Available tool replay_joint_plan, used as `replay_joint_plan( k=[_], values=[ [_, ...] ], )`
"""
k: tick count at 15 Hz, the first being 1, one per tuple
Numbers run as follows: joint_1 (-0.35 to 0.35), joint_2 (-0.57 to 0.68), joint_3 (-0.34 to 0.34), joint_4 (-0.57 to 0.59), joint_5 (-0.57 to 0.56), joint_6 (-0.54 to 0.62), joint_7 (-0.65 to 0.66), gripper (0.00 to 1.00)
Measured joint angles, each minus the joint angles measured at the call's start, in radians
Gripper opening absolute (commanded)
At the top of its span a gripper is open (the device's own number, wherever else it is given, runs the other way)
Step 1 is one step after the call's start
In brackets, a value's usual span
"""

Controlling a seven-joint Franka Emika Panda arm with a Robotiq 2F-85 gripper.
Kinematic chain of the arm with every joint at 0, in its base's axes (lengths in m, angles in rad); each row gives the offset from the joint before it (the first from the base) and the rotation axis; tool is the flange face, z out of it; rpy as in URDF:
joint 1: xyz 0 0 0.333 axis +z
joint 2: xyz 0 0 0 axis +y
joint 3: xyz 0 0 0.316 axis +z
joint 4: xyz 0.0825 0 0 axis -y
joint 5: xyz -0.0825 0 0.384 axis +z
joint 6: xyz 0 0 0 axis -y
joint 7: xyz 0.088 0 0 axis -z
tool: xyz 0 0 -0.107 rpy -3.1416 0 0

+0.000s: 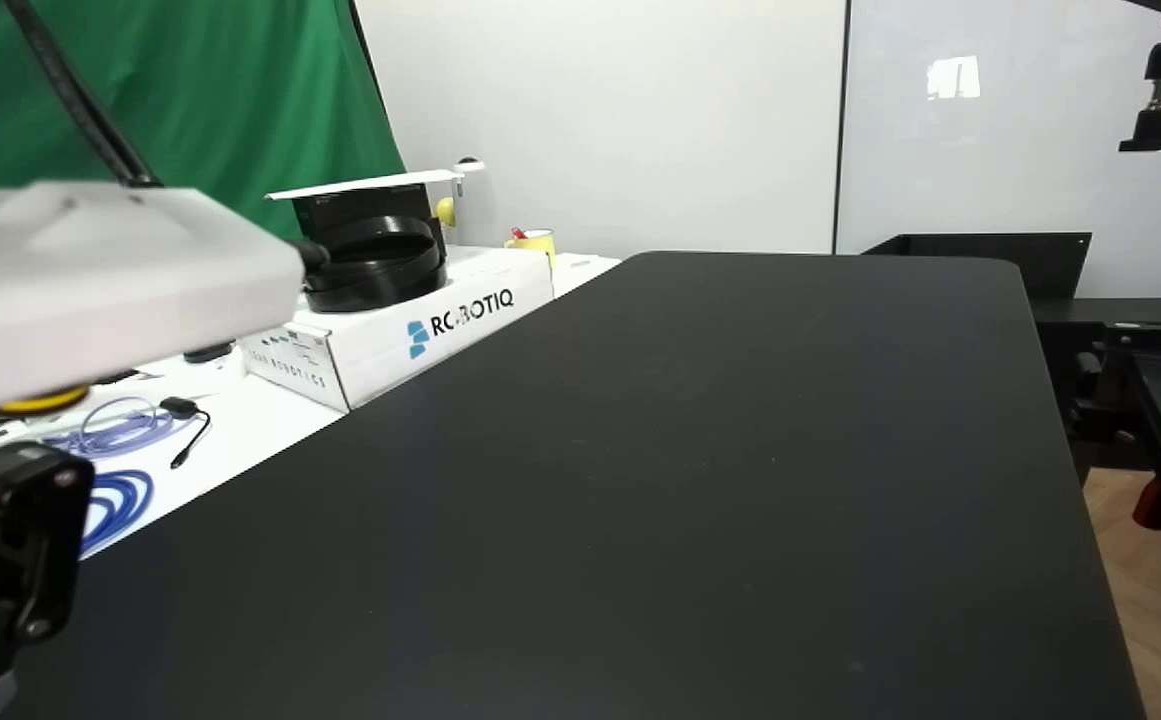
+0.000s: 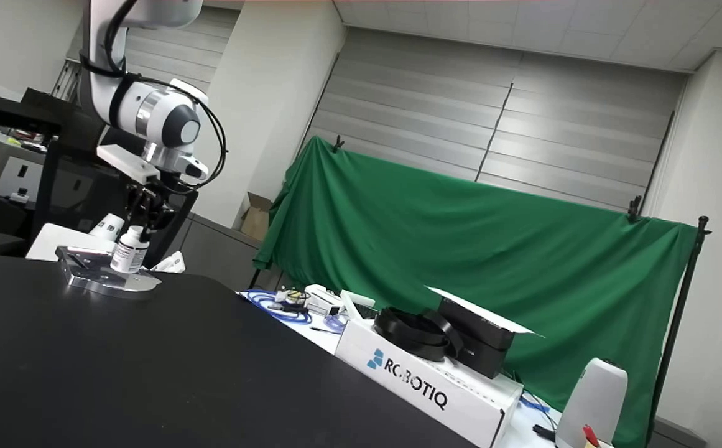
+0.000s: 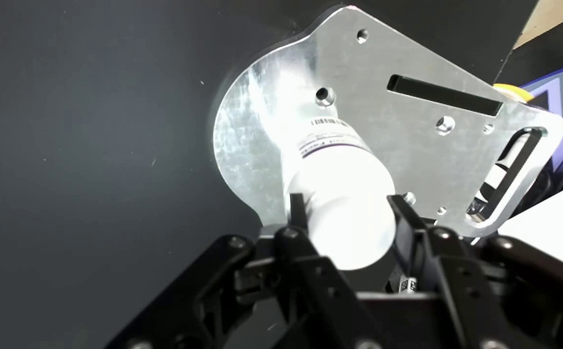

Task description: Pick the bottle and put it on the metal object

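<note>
The bottle, small and white with a white cap, stands upright on the metal object; its body (image 2: 128, 254) shows in an exterior view, and its cap (image 3: 354, 235) in the wrist view. The metal object is a silver plate with holes and slots (image 3: 407, 128), also seen in an exterior view (image 2: 90, 275) near the table edge. My gripper (image 3: 345, 197) is shut on the bottle's cap, one finger on each side. The gripper (image 2: 139, 229) is above the bottle in an exterior view. Elsewhere only its black linkage (image 1: 30, 540) shows at the left edge; bottle and plate are out of view there.
The black tabletop (image 1: 690, 450) runs beside the plate. A white Robotiq box (image 1: 440, 325) with black rings (image 1: 380, 265) and blue cables (image 1: 120, 500) lie on a white table alongside. A white cup-shaped thing (image 2: 107, 227) is behind the bottle.
</note>
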Motion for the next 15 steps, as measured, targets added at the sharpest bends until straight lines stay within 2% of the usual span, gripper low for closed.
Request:
replay_joint_plan(
  k=[2,3,5,8,10,15],
  values=[
    [0.001,0.029,0.0,0.028,0.0,0.004,-0.03,0.19],
    [0.002,0.042,-0.001,0.041,0.0,0.004,-0.042,0.69],
    [0.006,0.062,-0.005,0.063,-0.001,0.003,-0.061,0.76],
    [0.008,0.075,-0.012,0.09,0.0,-0.016,-0.075,0.96],
    [0.006,0.074,-0.015,0.116,0.001,-0.054,-0.077,1.0],
    [-0.014,0.018,-0.02,0.167,0.008,-0.166,-0.087,1.0]
  ],
)
